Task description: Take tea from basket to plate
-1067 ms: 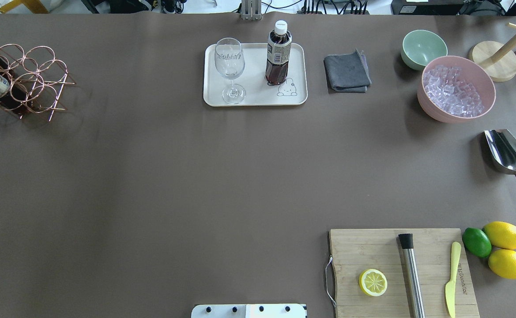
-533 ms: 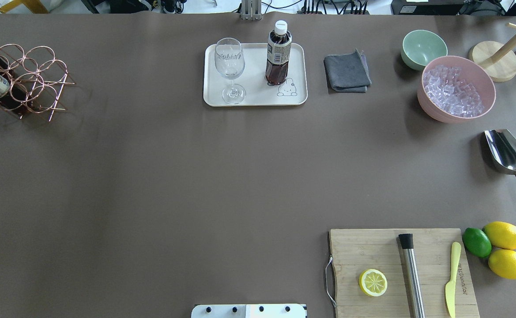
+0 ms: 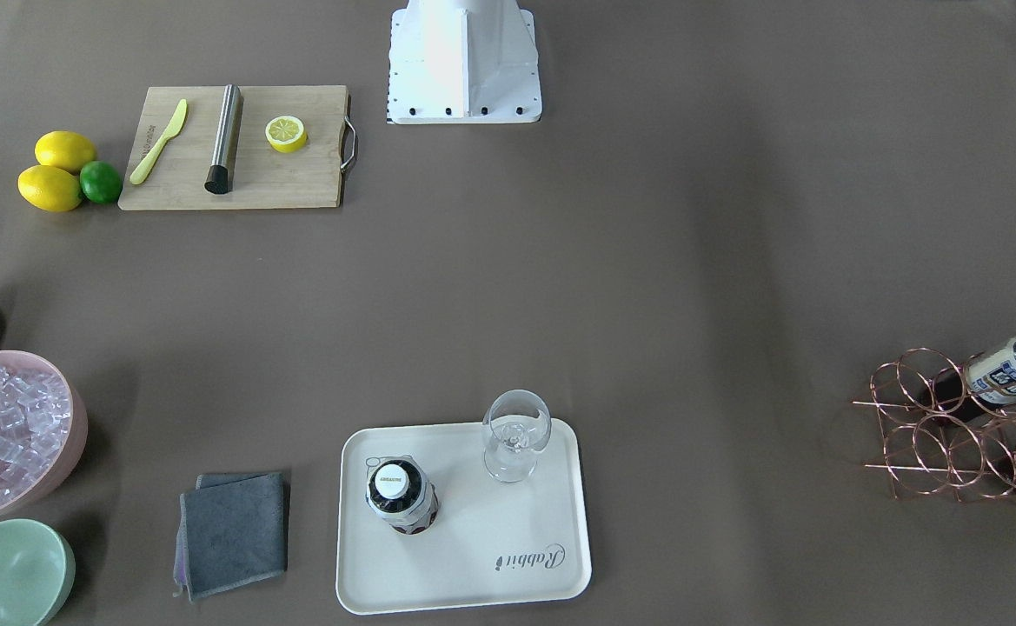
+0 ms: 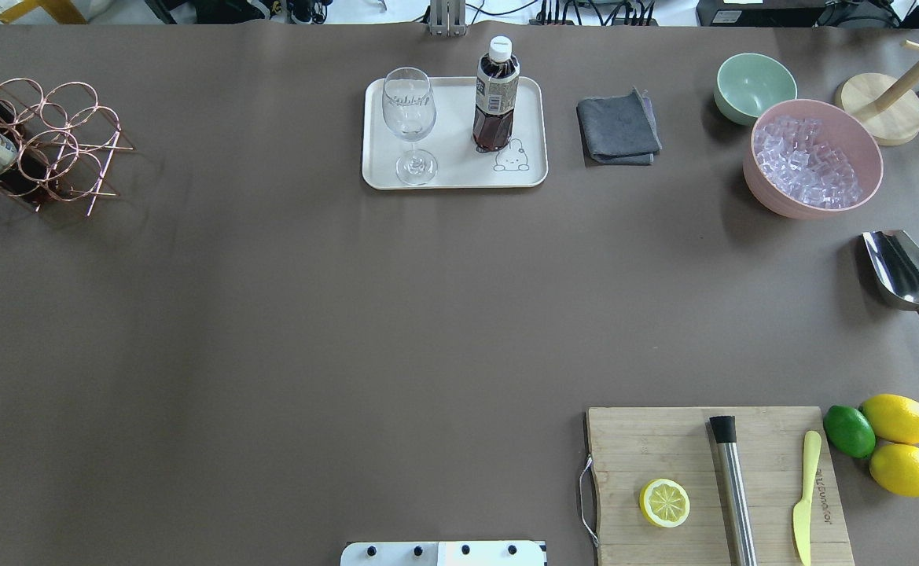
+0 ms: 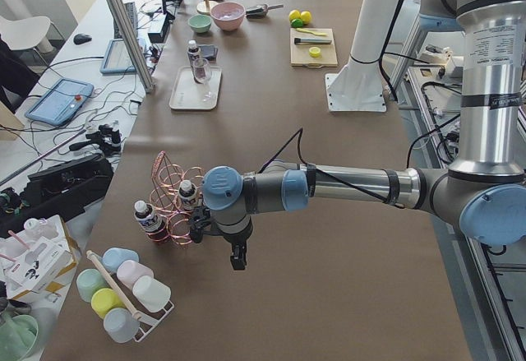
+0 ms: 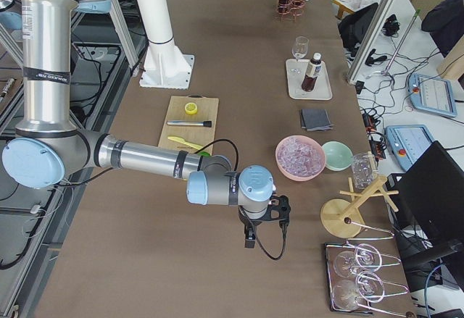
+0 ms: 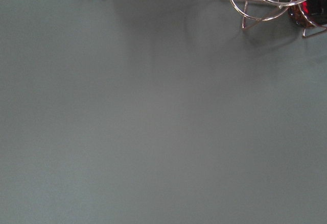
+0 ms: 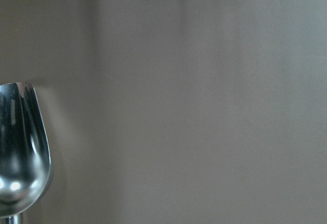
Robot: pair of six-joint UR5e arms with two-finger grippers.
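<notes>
Unmoved tea point(image 4: 495, 102) on plate point(image 4: 459, 161), left tool point(image 5: 237, 260) afar

A robotics lab: a long bench point(image 4: 270, 314) covered in brown paper, a white robot pedestal point(image 3: 464, 65) bolted down at its edge, aluminium frame posts point(image 5: 123, 28) alongside, and teach pendants point(image 5: 59, 99) (one shows a red stop button) among loose cables point(image 5: 111, 102) on side desks.

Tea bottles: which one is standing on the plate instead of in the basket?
The bottle upright on the plate, between the stemmed glass and the bear drawing; the other two bottles sit in the basket.
</notes>
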